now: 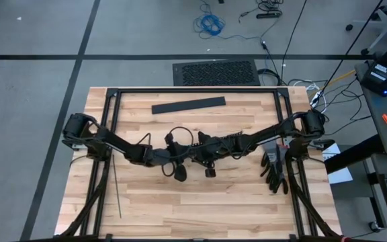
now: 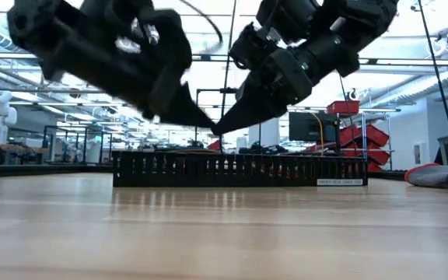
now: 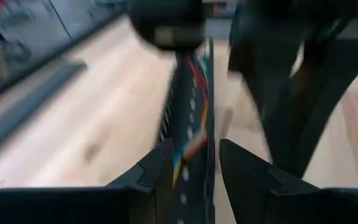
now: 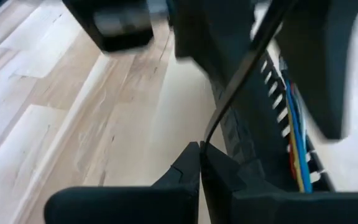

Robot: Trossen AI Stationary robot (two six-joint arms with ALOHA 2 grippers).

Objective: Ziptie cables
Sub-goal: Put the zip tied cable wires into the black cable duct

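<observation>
**Both grippers meet over the slotted duct at mid-table**

High view: the two arms reach inward and meet at the centre of the table (image 1: 180, 202). A flat black bar (image 1: 188, 105) lies toward the far edge. Thin dark zipties (image 1: 116, 185) lie near the left edge. Dark gloves (image 1: 274, 168) rest by the right edge.

Low view: the left gripper (image 2: 197, 117) and right gripper (image 2: 228, 120) hang tip to tip above the long black slotted duct (image 2: 239, 169).

Left wrist view: its jaws stand open, straddling the duct (image 3: 188, 124), where the coloured cables (image 3: 197, 81) run along its channel.

Right wrist view: its jaws are closed, pinching a thin dark ziptie (image 4: 241, 68) beside the duct (image 4: 253, 124) holding the cables (image 4: 297, 143).
</observation>
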